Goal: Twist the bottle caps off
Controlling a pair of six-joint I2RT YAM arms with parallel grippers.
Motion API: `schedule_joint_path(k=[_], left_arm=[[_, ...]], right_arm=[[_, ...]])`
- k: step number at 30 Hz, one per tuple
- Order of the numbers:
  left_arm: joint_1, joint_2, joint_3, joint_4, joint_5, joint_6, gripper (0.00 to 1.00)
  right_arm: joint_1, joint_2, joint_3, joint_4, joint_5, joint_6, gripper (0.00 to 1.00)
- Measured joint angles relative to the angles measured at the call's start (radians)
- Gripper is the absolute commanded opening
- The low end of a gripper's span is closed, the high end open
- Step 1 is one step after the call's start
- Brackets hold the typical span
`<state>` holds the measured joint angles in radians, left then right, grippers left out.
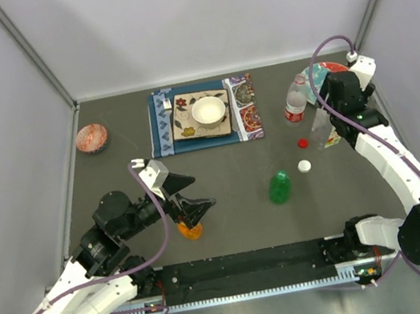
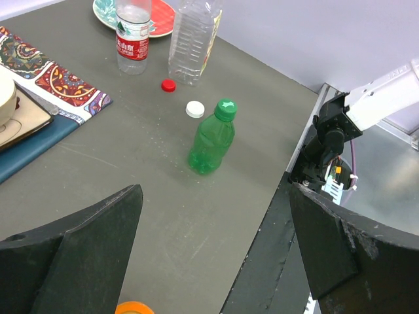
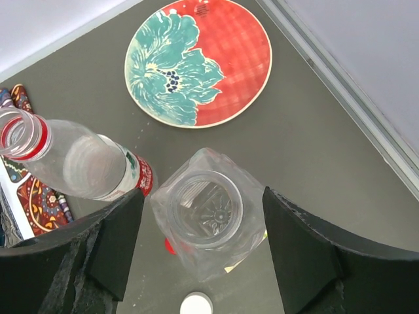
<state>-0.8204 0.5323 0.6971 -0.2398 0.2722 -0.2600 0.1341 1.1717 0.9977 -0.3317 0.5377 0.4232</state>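
The red cap and the white cap lie loose on the table. The green bottle stands with its green cap on. Both the small red-label bottle and the larger clear bottle have bare mouths. My right gripper is open and straddles the larger clear bottle's neck from above, with a gap on each side. My left gripper is wide open and empty, held still high above the table. The orange cap shows at the bottom edge of the left wrist view.
A patterned placemat holds a wooden tray and a white bowl at the back centre. A small pink dish sits at the back left. The floral plate lies behind the clear bottles, near the right wall. A black rail runs along the near edge.
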Motion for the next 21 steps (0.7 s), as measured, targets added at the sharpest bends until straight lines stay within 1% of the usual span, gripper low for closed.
schedule_joint_path(k=[5, 8, 10, 14, 16, 18, 21], left_arm=[[0.0, 0.0, 0.0, 0.0, 0.0, 0.0, 0.99], [0.0, 0.001, 0.0, 0.0, 0.0, 0.0, 0.99], [0.0, 0.003, 0.0, 0.0, 0.0, 0.0, 0.99], [0.0, 0.021, 0.0, -0.001, -0.006, 0.001, 0.99], [0.0, 0.032, 0.0, -0.002, -0.021, 0.001, 0.99], [0.0, 0.042, 0.001, -0.003, -0.05, 0.002, 0.99], [0.0, 0.061, 0.012, -0.024, -0.119, 0.003, 0.99]], right_arm=[[0.0, -0.006, 0.035, -0.038, -0.021, 0.008, 0.82], [0.005, -0.026, 0.105, -0.077, -0.042, 0.016, 0.84], [0.021, -0.044, 0.164, -0.094, -0.042, 0.015, 0.84], [0.154, -0.11, 0.301, -0.105, -0.035, -0.015, 0.82], [0.212, -0.164, 0.334, -0.095, -0.105, -0.027, 0.81], [0.247, -0.215, 0.331, -0.087, -0.184, -0.029, 0.81], [0.306, -0.291, 0.258, -0.074, -0.296, -0.025, 0.82]])
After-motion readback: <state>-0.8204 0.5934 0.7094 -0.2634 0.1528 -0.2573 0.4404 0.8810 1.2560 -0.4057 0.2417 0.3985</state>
